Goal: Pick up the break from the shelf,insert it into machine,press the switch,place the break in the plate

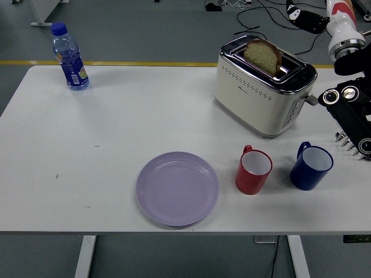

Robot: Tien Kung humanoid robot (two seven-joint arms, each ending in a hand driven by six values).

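A slice of bread (262, 55) stands in the slot of the cream and chrome toaster (255, 95) at the back right, its rounded top sticking out. My right hand (306, 18) hangs above and to the right of the toaster, clear of the bread, fingers relaxed and holding nothing. The toaster's lever (312, 99) juts out on its right end, beside my black forearm (351, 110). The lilac plate (177, 188) lies bare near the front edge. My left arm is out of view.
A red mug (254, 169) and a blue mug (311, 167) stand in front of the toaster, right of the plate. A blue water bottle (69, 56) stands at the back left corner. Cables lie on the floor behind.
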